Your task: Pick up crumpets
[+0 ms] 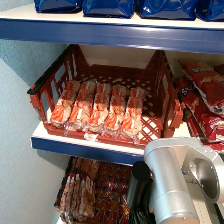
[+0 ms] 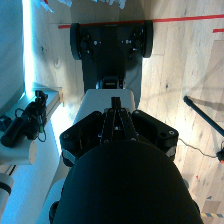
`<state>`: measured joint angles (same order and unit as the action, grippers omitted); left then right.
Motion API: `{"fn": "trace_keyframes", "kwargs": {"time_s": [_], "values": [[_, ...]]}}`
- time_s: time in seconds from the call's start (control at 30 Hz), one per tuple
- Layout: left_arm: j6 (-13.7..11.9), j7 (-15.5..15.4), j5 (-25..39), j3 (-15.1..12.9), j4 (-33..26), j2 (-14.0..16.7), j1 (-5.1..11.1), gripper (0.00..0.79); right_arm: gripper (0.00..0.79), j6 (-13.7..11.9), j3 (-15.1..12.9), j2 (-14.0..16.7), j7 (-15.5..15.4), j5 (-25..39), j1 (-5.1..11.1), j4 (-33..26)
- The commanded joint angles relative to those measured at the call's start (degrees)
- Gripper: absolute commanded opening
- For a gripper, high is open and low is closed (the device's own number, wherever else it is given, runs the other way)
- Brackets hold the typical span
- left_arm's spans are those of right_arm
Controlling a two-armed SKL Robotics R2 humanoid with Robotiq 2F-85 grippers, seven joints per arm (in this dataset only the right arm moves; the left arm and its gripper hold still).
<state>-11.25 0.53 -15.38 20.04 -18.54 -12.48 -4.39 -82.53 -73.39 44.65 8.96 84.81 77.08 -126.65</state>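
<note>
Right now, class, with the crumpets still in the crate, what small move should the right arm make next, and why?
Probably raise the right arm toward the red crate: it hangs below the shelf, far from the crumpets lying side by side inside.
</note>
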Motion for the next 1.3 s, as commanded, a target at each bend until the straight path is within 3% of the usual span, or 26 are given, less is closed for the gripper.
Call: {"fn": "trace_keyframes", "kwargs": {"time_s": [0.03, 0.2, 0.3, 0.47, 0.67, 1.03, 1.3], "values": [[0.00, 0.00, 0.00, 0.00, 0.00, 0.00, 0.00, 0.000, 0.008, -0.40, -2.29, -0.66, -0.18, 0.24, -1.05, 0.35], [0.00, 0.00, 0.00, 0.00, 0.00, 0.00, 0.00, 0.000, 0.010, -0.39, -5.80, -0.93, 0.12, 0.53, -0.12, 0.45], [0.00, 0.00, 0.00, 0.00, 0.00, 0.00, 0.00, 0.000, 0.009, -0.19, -5.76, -0.45, 0.68, 0.67, 0.24, 0.44], [0.00, 0.00, 0.00, 0.00, 0.00, 0.00, 0.00, 0.000, 0.006, 0.66, -2.08, 1.41, 1.92, 1.40, 0.81, 0.36], [0.00, 0.00, 0.00, 0.00, 0.00, 0.00, 0.00, 0.000, 0.005, 1.79, 1.31, 3.55, 9.30, 2.16, 2.44, 0.08], [0.00, 0.00, 0.00, 0.00, 0.00, 0.00, 0.00, 0.000, 0.002, 3.16, 8.56, 8.01, 17.49, 1.83, 3.81, 0.00], [0.00, 0.00, 0.00, 0.00, 0.00, 0.00, 0.00, 0.000, 0.000, 3.29, 11.89, 11.05, 19.07, 1.39, 3.69, 0.00]]}}
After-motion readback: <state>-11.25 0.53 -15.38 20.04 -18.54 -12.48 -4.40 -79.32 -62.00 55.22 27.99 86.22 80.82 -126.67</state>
